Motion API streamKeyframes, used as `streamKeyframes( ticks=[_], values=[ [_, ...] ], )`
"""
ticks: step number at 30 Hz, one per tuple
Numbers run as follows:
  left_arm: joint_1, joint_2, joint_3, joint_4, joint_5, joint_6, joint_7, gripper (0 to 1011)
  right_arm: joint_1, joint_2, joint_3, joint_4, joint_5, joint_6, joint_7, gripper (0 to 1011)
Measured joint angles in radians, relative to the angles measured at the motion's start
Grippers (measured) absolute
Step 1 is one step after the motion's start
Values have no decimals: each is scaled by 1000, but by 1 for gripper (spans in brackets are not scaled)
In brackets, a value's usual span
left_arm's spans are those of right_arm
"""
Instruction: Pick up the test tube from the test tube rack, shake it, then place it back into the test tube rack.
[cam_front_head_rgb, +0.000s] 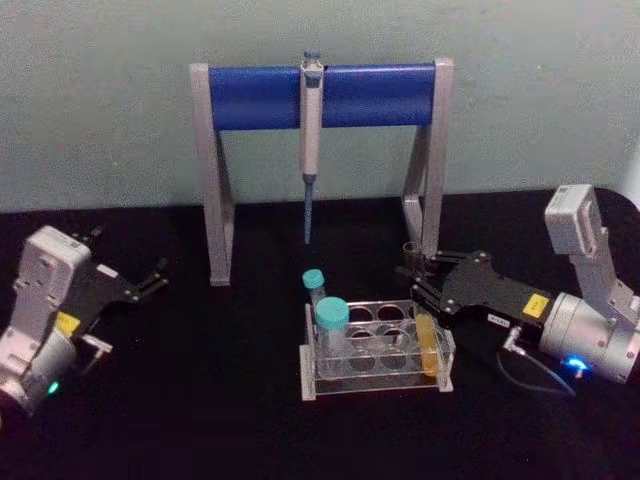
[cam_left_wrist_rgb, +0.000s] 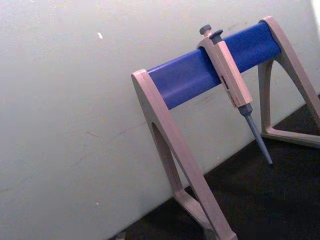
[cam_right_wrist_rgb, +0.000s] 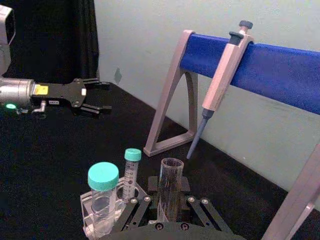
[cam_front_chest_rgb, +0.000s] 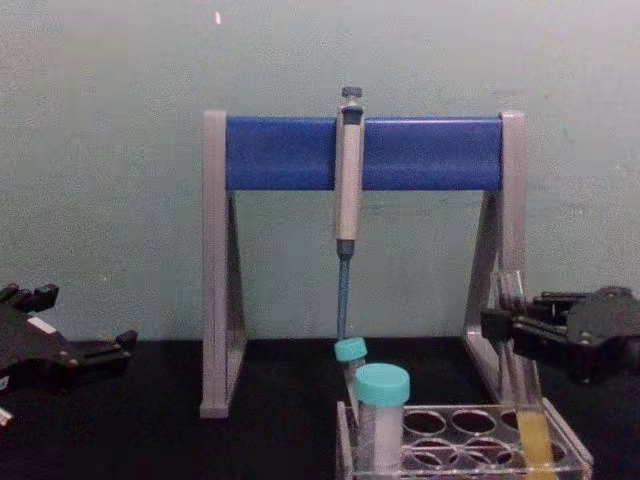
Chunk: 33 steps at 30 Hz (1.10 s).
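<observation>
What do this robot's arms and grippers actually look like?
Silver-grey boxy wrists. The left gripper and right gripper have flat black angular fingers and yellow stickers. Left wrist glows green, right blue, with a thin looping cable.

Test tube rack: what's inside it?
In the test tube rack: the test tube, with yellow liquid, at the right end; two teal-capped tubes at the left. The right gripper hides part of that tube.

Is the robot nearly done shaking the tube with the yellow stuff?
Barely started. Done: the right gripper is at the test tube, around its upper part. In hand: nothing lifted yet; the tube's yellow end stands in the test tube rack. Left: lifting, shaking, putting it back. The left gripper rests open at the side.
</observation>
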Motion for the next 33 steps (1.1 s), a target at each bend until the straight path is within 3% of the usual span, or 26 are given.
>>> streamKeyframes(
  ticks=[15,26,33],
  values=[
    [0,0,0,0,0,0,0,1001,-20,5,32,-37,102,-48,50,238],
    [0,0,0,0,0,0,0,1001,-25,11,64,-82,144,-91,49,238],
    [0,0,0,0,0,0,0,1001,-4,-11,73,-69,151,-144,56,238]
  ],
)
